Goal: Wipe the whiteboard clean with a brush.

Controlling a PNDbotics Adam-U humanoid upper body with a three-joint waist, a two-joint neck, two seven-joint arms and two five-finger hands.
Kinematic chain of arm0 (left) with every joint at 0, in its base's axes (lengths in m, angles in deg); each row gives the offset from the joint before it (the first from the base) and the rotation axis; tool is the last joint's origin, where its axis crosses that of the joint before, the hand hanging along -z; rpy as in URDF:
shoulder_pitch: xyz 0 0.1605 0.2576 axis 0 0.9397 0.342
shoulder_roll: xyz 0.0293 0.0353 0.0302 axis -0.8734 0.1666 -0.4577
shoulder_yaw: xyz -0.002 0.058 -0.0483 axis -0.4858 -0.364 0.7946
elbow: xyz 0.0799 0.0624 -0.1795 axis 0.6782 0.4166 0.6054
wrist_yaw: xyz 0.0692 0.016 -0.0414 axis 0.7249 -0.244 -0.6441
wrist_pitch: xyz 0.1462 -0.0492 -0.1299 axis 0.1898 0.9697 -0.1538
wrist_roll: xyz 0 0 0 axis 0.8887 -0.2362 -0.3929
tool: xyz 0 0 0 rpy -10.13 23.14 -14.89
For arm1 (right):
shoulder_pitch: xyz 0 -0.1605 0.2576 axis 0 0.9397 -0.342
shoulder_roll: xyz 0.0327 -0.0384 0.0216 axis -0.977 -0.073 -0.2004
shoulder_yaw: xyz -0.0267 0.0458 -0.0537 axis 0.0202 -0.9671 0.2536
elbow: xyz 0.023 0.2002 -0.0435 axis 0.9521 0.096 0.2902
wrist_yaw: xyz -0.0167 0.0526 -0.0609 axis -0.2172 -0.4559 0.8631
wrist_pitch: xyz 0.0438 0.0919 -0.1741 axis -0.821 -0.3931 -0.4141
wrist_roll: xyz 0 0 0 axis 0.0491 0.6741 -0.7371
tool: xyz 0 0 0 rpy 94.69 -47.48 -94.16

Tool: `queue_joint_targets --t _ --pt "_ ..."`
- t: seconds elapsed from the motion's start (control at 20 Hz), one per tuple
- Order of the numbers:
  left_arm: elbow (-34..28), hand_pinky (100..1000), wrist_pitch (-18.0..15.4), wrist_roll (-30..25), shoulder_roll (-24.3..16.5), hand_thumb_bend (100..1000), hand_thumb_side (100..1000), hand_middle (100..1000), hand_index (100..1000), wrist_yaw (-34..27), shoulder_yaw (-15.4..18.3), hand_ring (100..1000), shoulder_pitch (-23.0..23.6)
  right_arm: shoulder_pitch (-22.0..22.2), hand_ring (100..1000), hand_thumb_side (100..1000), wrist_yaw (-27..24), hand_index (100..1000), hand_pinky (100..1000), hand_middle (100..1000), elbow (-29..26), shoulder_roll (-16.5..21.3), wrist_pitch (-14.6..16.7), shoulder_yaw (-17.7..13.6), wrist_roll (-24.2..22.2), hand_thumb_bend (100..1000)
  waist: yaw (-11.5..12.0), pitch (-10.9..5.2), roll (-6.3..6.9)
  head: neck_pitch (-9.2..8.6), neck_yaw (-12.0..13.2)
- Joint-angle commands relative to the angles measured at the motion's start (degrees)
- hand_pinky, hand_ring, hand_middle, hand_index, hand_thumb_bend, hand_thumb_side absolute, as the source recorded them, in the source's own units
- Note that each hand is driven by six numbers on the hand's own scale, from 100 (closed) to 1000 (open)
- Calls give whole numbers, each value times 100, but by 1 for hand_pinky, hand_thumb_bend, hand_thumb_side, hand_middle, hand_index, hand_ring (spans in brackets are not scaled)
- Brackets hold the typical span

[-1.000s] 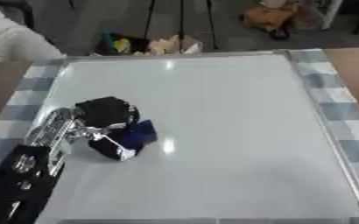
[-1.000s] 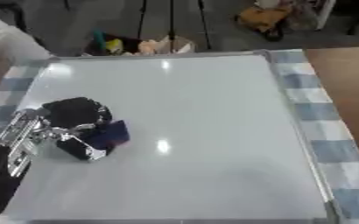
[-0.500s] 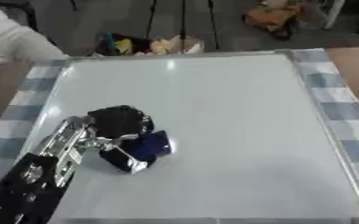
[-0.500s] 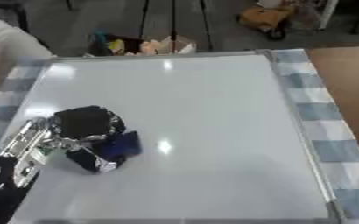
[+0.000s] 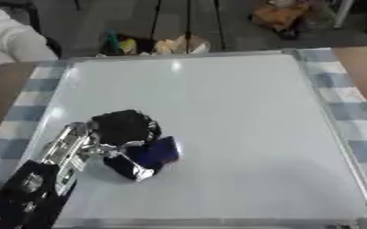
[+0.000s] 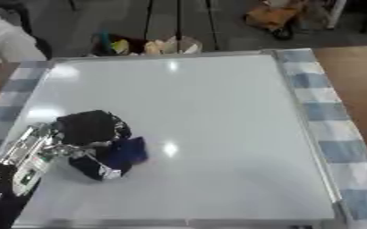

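Glossy smooth whiteboard

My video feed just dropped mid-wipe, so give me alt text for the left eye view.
The robot's left hand presses a blue brush onto the lower left part of a whiteboard whose surface looks clean. The board lies on a blue-and-white checked cloth over a brown table; the right hand is not in view.

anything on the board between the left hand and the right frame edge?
Nothing: from the left hand, curled on the blue brush, to the right frame edge, the whiteboard is bare, only glare spots. The left eye view shows it.
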Motion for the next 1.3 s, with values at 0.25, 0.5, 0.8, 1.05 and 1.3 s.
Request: queue_joint_targets --t 0.25,0.5,0.8,1.05,1.3 --pt "-187 298 -648 -649 29 100 531 296 482 -100 -73 464 -84 -9 853 829 -25 811 715 628 -116 111 10 -11 7 100 -20 -98 -29 -9 8" --pt "-360 301 -870 -775 78 100 543 297 483 -225 -325 466 -94 -19 853 830 -31 811 715 629 -116 105 12 -6 6 100 -38 -89 -29 -31 13" --pt "-462 301 -1025 -1007 144 100 561 297 483 -389 -482 466 -85 -24 853 832 -43 811 715 629 -116 116 21 -2 3 100 -35 -87 -27 -33 17" --pt "-424 308 -1097 -1243 168 100 593 310 484 -529 -577 470 -61 -27 853 835 -49 811 715 629 -116 115 28 2 -4 100 -38 -80 -29 -31 18" --pt "-411 327 -1115 -1441 155 100 631 332 493 -645 -585 480 -55 -25 853 835 -55 810 715 629 -116 123 37 1 -2 100 -34 -83 -26 -34 16"
